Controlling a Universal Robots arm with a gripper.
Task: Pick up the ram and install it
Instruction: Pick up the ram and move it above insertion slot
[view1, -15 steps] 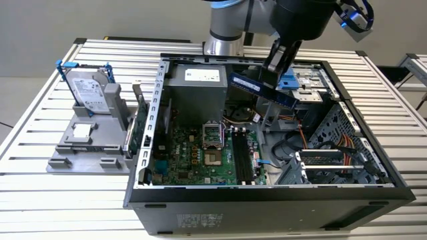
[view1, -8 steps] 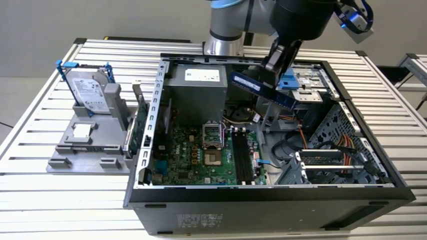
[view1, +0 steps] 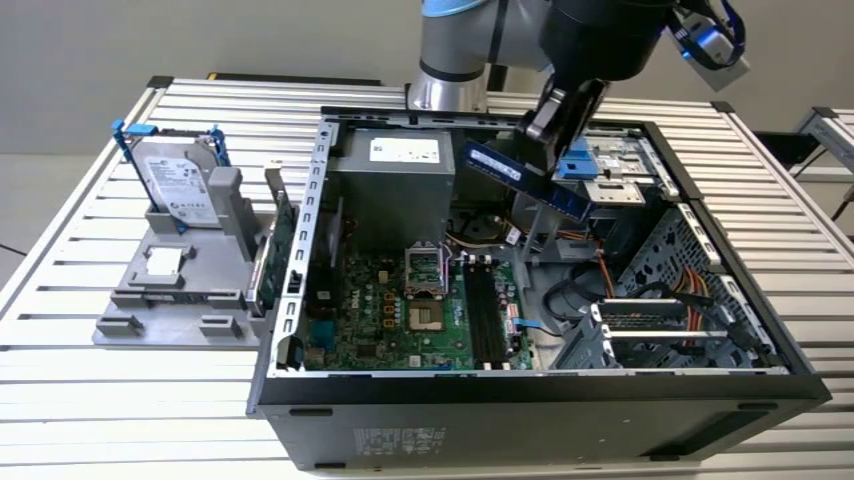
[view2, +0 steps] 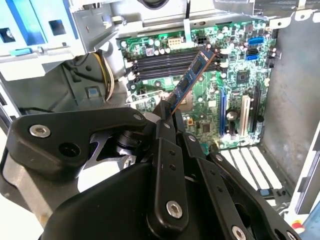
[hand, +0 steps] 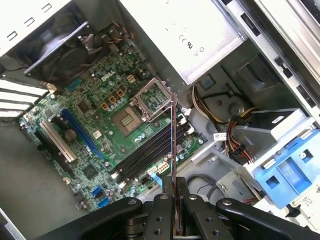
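Ram (view1: 526, 177) clamped in fingers (view2: 167, 160), over open computer case (view1: 534, 405), motherboard (view1: 400, 312) inside

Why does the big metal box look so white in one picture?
In the first wrist view, strong light glares off the metal box, washing it white; in the second wrist view, the black pincer holding the memory stick looks dark against the bright green board; in the exterior view, light falls evenly on the table.
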